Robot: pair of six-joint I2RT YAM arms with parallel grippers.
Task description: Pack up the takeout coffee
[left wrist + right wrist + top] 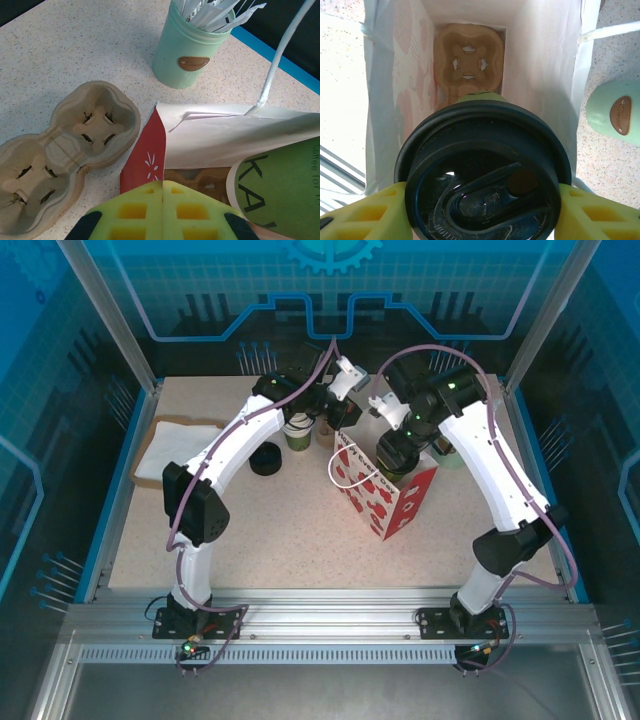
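- Right claw (482, 210) clasps the takeout coffee (482, 165), jaws part-open around it; the cup could snag the paper bag (545, 75) rim below.
- Left claw (162, 200), pressed shut at that rim, could tug the bag over.

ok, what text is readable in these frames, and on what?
"KA", cut off: on the cup.
"Coffee for", cut off at the frame edge: same cup.
Raised letters on the lid: blurred.
Oval label on the jar: too small.
Print on the bag: too small.
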